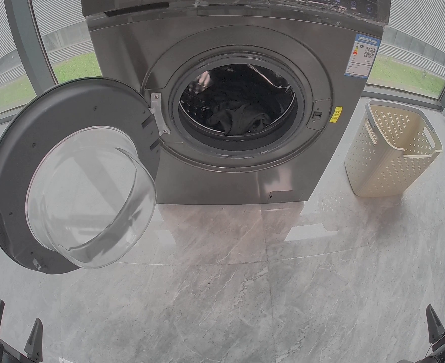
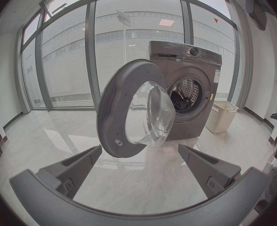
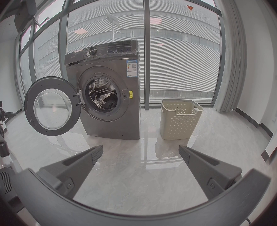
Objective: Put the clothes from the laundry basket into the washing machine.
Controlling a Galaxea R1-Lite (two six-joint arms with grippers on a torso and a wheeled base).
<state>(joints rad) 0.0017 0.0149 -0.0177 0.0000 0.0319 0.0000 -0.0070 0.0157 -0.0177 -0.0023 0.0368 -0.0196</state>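
One washing machine is made accessible by its one door, swung wide. One laundry basket is stood just beside it for short transfers. Dark clothes, uncountable, are heaped in the drum. The left end effector and right end effector are held low, spread, gripping nothing.

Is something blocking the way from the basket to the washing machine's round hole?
No, nothing visible does. The door hangs wide open on the robot's left, away from the laundry basket on the right. Bare floor lies between the basket and the washing machine, and dark clothes already lie in its drum.
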